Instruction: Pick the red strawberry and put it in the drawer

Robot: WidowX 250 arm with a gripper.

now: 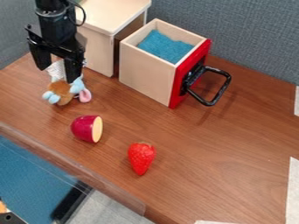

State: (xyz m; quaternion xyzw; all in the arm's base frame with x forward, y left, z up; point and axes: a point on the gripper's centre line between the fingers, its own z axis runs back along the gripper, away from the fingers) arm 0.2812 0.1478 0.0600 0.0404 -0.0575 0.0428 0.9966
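Although the jaws of the gripper (57,75) stand spread, with no grip on anything evident, the plush toy (62,91) sits just below them and could be snagged by a low departure. The strawberry (141,157) lies well apart from the jaws, towards the camera, beyond the purple half-piece (86,128), which a low approach might knock. An off-centre pinch on its taper risks slippage; insufficient lift risks striking the open drawer's (144,72) red front.

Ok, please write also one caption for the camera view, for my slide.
Open gripper over a plush toy, red strawberry on the wooden table, drawer pulled open behind.
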